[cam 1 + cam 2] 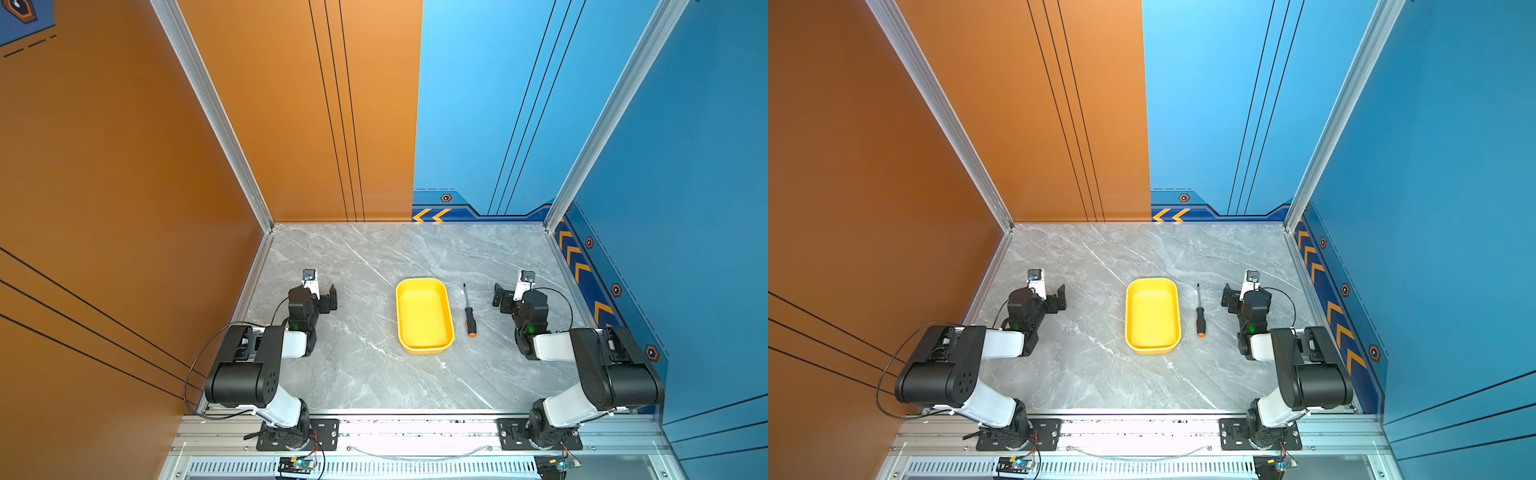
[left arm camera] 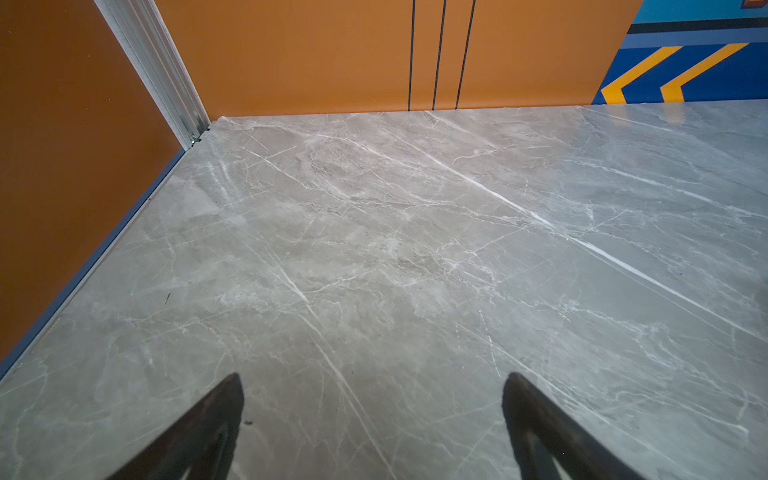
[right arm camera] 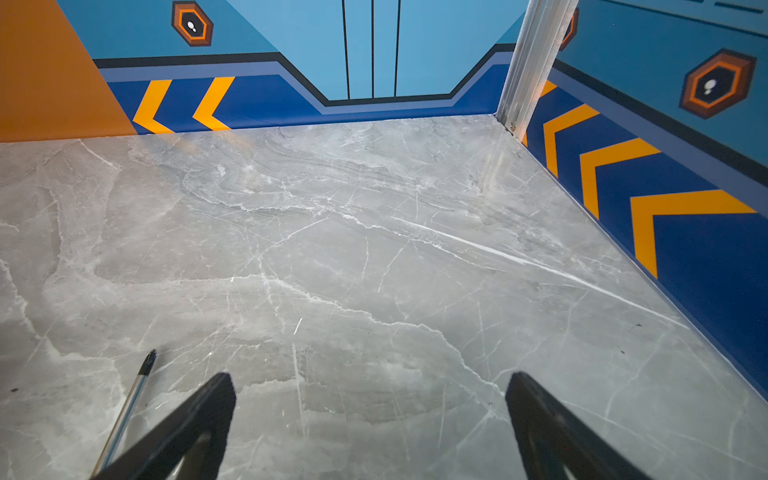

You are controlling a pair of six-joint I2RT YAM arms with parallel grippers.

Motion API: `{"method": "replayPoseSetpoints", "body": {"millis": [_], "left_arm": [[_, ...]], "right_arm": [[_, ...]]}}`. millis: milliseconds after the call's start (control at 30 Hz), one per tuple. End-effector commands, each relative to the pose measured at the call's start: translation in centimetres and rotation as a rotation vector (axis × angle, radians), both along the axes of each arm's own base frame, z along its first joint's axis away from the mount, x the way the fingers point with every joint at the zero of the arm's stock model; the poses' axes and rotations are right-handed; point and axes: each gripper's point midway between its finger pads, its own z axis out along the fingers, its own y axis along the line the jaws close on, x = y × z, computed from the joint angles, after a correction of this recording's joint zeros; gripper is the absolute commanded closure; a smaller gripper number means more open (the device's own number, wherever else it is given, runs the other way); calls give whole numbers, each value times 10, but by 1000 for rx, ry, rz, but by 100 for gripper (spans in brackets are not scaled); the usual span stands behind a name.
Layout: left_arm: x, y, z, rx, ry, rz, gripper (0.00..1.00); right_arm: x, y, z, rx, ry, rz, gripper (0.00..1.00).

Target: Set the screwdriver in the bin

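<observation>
**Item: screwdriver** [image 1: 468, 309]. Lies flat on the table [image 1: 374, 257], just right of the bin [image 1: 422, 316] and apart from it, parallel to the bin's long wall. The tip points to the back wall and the butt to the robot. It has a thin dark shaft, a black handle and an orange-red cap. In the right wrist view only the shaft [image 3: 129, 403] and tip show. The tip may be cross-point, but it is too blurred to be sure.

**Item: bin.** Yellow, shallow, with rounded corners, and empty. It sits mid-table between the arms.

**Item: right gripper** [image 1: 500, 298]. Jaws spread wide with nothing between them, just right of the shaft and not touching it. This arm is the nearer one, so it is probably meant to make the pick.

**Item: left gripper** [image 1: 330, 297]. Jaws also wide apart and empty, well left of the bin over bare table, probably parked to keep the middle free.

**Status:** nothing grasped and nothing in the bin yet.
</observation>
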Motion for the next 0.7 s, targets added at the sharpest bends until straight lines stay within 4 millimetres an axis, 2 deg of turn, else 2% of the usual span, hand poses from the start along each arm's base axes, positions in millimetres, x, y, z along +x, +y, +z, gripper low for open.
{"method": "replayPoseSetpoints", "body": {"millis": [0, 467, 667], "left_arm": [[-2, 2, -1, 27, -3, 20, 2], [-3, -5, 1, 30, -10, -23, 2], [-11, -5, 18, 40, -56, -13, 2]], "right_arm": [[2, -1, 2, -20, -6, -12, 0], [0, -1, 4, -34, -22, -21, 0], [-6, 2, 17, -34, -51, -6, 0]]}}
